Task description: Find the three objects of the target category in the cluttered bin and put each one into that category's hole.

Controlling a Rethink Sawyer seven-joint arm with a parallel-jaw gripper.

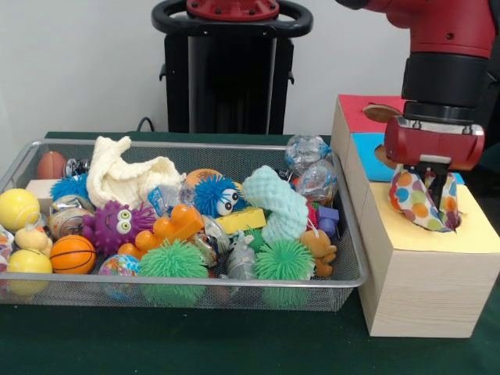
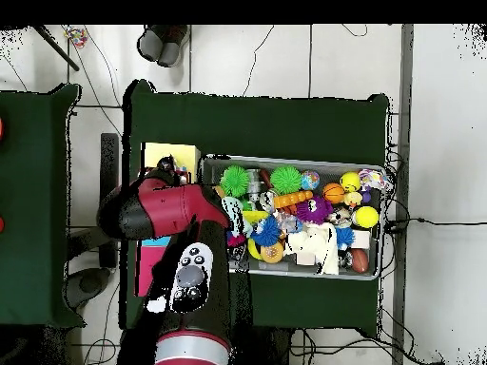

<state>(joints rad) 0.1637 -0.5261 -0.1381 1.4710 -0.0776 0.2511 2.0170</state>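
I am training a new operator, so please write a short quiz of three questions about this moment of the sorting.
1. True or false: the gripper holds a polka-dot cloth over the yellow panel of the box.
2. Which toy lies nearest the bin's corner by the box? A. purple monster B. brown bear C. basketball
3. Fill in: the panel behind the yellow one is ____.

Key: 1. true; 2. B; 3. blue
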